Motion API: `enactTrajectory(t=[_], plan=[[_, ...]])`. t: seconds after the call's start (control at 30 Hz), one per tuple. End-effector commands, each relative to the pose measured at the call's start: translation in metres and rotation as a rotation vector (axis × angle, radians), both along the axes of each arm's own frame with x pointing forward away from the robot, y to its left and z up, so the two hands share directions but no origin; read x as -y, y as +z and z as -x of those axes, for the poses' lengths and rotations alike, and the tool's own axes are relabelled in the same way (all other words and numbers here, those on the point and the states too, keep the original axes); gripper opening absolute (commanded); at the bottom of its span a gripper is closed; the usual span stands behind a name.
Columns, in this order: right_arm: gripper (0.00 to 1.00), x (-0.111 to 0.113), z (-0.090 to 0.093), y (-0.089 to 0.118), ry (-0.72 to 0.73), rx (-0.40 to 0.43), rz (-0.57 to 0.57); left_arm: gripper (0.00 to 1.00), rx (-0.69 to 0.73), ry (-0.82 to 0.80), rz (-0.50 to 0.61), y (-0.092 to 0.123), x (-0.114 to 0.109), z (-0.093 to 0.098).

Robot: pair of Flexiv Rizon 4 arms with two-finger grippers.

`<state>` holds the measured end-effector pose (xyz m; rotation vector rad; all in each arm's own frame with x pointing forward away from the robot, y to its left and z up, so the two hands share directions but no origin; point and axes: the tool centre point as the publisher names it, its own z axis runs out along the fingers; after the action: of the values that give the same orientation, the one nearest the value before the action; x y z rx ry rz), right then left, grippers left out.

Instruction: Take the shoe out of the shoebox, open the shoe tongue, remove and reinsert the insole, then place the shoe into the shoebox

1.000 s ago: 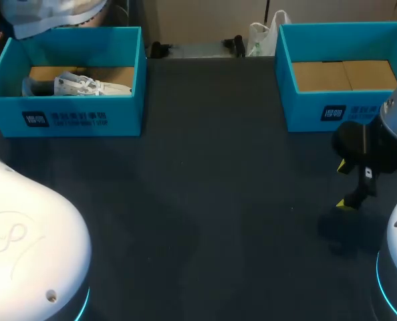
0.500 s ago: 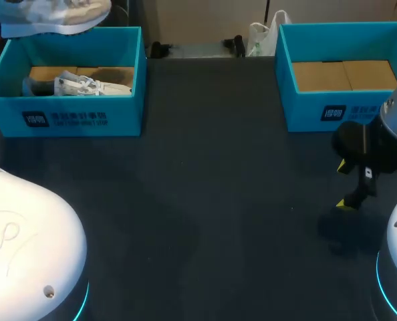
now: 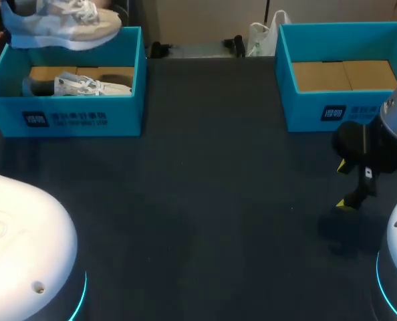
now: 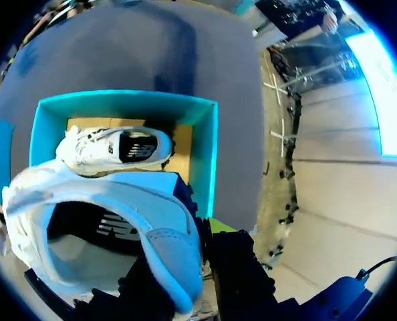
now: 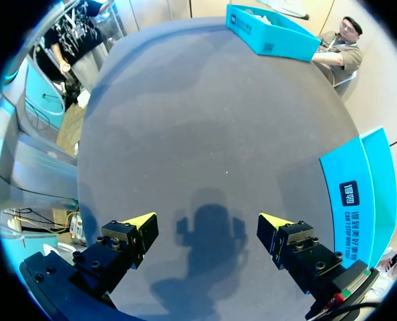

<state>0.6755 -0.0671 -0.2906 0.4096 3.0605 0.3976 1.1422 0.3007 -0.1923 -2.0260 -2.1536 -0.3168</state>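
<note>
The shoe [image 3: 61, 27], pinched by the left gripper [image 4: 193, 262], moves further out over the shoebox [image 3: 121, 110]. Putting it in is nearly done. The right gripper [image 5: 208, 231] waits, spread wide.

item: table [image 3: 212, 200], dark grey matte top, logged by me from the head camera.
resting directly on it, i count two things:
1. left shoebox [image 3: 85, 120], teal, open-topped, at the far left, brown cardboard floor.
2. right shoebox [image 3: 305, 110], teal, open-topped, at the far right, brown cardboard floor.
the two boxes stand well apart, printed front walls facing me.
</note>
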Motion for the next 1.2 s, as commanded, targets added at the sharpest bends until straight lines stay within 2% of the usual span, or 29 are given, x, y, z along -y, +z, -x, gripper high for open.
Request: enactTrajectory(t=[0.03, 0.23, 0.3, 0.5, 0.63, 0.97, 1.2], plan=[[1.00, -0.001, 0.000, -0.001, -0.001, 0.001, 0.003, 0.00, 0.027, -0.032, 0.014, -0.002, -0.008, 0.003], [1.00, -0.001, 0.000, -0.001, -0.001, 0.001, 0.003, 0.00, 0.027, -0.032, 0.014, -0.002, -0.008, 0.003], [1.00, -0.001, 0.000, -0.001, -0.001, 0.001, 0.003, 0.00, 0.073, -0.007, -0.016, -0.012, -0.002, -0.006], [1.00, -0.001, 0.000, -0.001, -0.001, 0.001, 0.003, 0.00, 0.042, 0.007, -0.010, -0.036, -0.002, -0.021], [1.00, -0.001, 0.000, -0.001, -0.001, 0.001, 0.003, 0.00, 0.041, 0.024, -0.019, -0.045, -0.004, -0.030], [1.00, -0.001, 0.000, -0.001, -0.001, 0.001, 0.003, 0.00, 0.057, 0.065, -0.025, -0.048, -0.006, -0.049], [1.00, -0.001, 0.000, -0.001, -0.001, 0.001, 0.003, 0.00, 0.054, 0.058, -0.031, -0.062, -0.006, -0.057]])
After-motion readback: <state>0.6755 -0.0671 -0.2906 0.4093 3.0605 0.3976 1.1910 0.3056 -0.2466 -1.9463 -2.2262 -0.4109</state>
